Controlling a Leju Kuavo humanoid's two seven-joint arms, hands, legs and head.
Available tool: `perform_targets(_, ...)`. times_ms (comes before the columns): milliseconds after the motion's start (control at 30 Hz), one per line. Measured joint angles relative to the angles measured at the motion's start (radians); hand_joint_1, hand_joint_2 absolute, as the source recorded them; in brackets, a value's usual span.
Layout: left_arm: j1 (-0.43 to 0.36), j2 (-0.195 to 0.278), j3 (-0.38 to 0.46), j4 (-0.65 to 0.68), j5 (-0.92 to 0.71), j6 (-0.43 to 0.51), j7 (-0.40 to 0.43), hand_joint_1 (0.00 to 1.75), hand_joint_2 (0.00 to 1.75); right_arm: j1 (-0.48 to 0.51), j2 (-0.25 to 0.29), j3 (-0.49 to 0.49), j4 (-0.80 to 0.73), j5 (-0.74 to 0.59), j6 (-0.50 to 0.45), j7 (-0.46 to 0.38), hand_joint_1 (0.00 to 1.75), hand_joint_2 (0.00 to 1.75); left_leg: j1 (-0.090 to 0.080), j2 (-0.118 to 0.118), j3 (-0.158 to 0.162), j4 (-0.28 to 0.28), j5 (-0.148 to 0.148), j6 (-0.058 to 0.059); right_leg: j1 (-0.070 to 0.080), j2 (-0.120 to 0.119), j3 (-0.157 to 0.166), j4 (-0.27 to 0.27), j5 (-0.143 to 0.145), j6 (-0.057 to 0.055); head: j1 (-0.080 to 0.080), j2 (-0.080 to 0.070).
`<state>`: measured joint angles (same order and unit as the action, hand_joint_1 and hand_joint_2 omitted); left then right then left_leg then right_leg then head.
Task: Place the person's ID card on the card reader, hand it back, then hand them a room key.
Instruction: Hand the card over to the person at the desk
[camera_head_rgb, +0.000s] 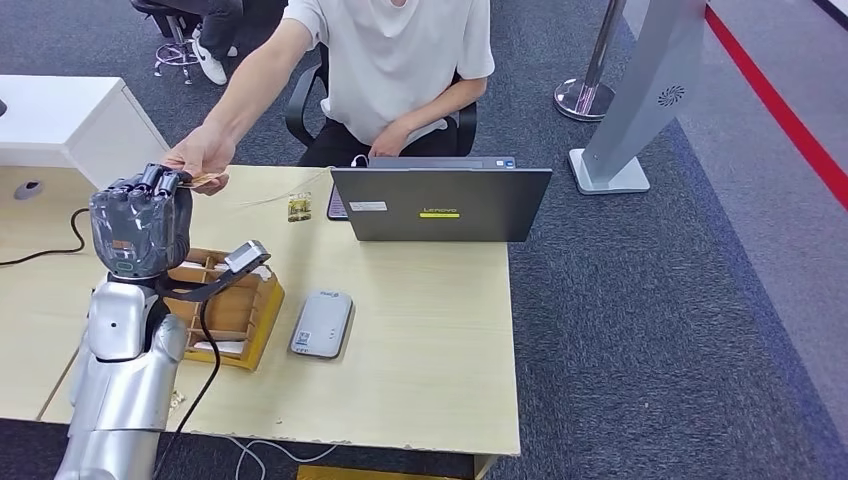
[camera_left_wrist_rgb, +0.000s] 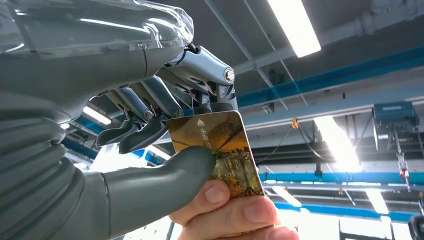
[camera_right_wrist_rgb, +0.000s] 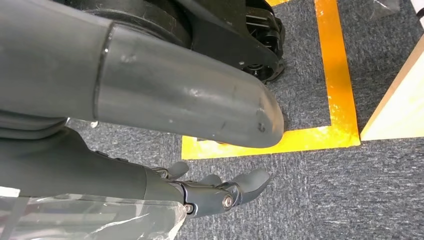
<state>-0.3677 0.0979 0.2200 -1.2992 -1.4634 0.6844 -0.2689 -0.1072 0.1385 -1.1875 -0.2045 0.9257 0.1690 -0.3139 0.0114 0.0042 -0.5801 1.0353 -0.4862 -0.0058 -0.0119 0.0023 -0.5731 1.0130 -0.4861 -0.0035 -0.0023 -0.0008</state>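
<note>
Light wood-grain desk (camera_head_rgb: 420, 330) on grey carpet, w/ a dark laptop (camera_head_rgb: 440, 203), a flat white rounded card reader (camera_head_rgb: 322, 323) and a wooden compartment box (camera_head_rgb: 235, 310). Person seated behind desk reaches a hand (camera_head_rgb: 200, 155) over its far left edge. Left hand (camera_head_rgb: 142, 225) raised there, thumb and fingers (camera_left_wrist_rgb: 150, 107) pinching one end of the ID card (camera_left_wrist_rgb: 220, 150): glossy, rounded corners, gold-brown print. Person's fingers grip the card's opposite end. Right hand (camera_right_wrist_rgb: 215, 192) hangs over carpet, fingers apart, holding nothing.
</note>
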Motion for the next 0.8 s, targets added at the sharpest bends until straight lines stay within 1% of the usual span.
perform_targets(100,-0.007,0.003,-0.004,0.023,-0.001,0.0,0.007,0.0,1.75,0.0,0.0,0.004,0.002,0.0,0.0,0.0,0.0,0.0,0.0,0.003,0.0,0.0,-0.001,0.0,0.0,0.003,-0.001,0.0,0.0,0.0,0.0,0.0)
perform_targets(233,-0.008,0.006,-0.006,0.034,0.033,0.0,0.01,0.0,1.75,-0.001,0.001,0.007,0.003,-0.001,0.0,0.001,0.0,0.0,0.0,0.002,-0.001,0.0,-0.003,0.0,0.0,0.002,-0.002,-0.001,-0.001,0.0,0.0,0.0)
perform_targets(367,0.0,0.009,-0.006,0.036,0.08,0.0,-0.025,0.0,1.75,0.0,0.001,0.008,0.005,-0.007,0.0,0.0,0.0,0.0,0.0,0.001,-0.002,0.0,-0.003,0.0,0.0,0.001,-0.001,-0.001,-0.001,0.0,0.0,0.0)
perform_targets(567,0.056,0.017,-0.002,0.026,0.197,0.0,-0.086,0.0,1.75,0.008,0.001,0.007,0.006,-0.025,0.002,-0.007,0.0,0.0,0.0,0.001,-0.002,0.0,-0.003,0.0,0.0,0.001,-0.001,0.0,-0.001,0.0,0.0,0.0)
perform_targets(633,0.106,0.027,-0.003,-0.004,0.304,0.001,-0.101,0.0,1.75,0.01,0.001,0.002,0.006,-0.043,0.006,-0.018,0.0,0.0,0.0,0.004,-0.001,0.0,-0.003,0.0,0.0,0.004,-0.001,0.0,-0.001,0.0,0.0,0.0)
perform_targets(733,0.241,0.052,-0.021,-0.122,0.465,0.0,-0.11,0.0,1.75,0.02,0.001,-0.013,0.006,-0.071,0.014,-0.032,0.0,0.0,0.0,0.007,0.001,0.0,-0.006,0.0,0.0,0.008,-0.002,-0.001,-0.002,0.0,-0.001,0.0)
perform_targets(800,0.32,0.065,-0.035,-0.2,0.509,-0.001,-0.11,0.0,1.75,0.026,0.001,-0.023,0.006,-0.08,0.016,-0.036,0.0,0.0,0.0,0.005,0.0,0.0,-0.006,0.0,0.0,0.006,-0.002,-0.001,-0.003,0.001,-0.001,0.0)
